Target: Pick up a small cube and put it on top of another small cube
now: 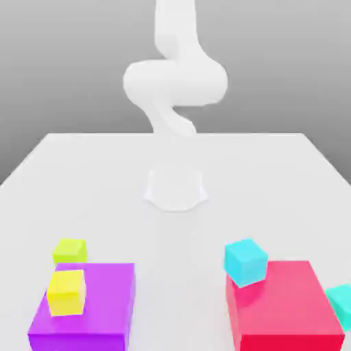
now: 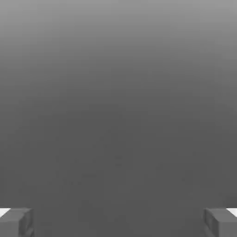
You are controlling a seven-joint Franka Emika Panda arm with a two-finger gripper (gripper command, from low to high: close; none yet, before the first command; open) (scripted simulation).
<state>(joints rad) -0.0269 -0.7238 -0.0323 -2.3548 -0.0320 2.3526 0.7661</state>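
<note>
Resting on the white table [image 1: 82, 178] just behind the purple block [image 1: 89, 315], near the exterior view's left, the small lime cube [image 1: 70, 251] is seen as a smooth, matte, sharp-edged solid. A yellow cube [image 1: 66, 293] of like size sits on the purple block's flat top, close to its left edge. The teal cube [image 1: 341, 304] is found at the exterior view's right border, beside the red block [image 1: 288, 319] and partly cut off by the frame. A lighter cyan-blue cube [image 1: 245, 261] is placed at the red block's rear left corner, overhanging it. Between the two large blocks a broad strip of bare tabletop is left open. The white arm [image 1: 175, 82] is raised behind, over its round base. In the hand view, the gripper [image 2: 118, 222] is shown spread wide, its grey fingers [image 2: 16, 222] holding nothing.
</note>
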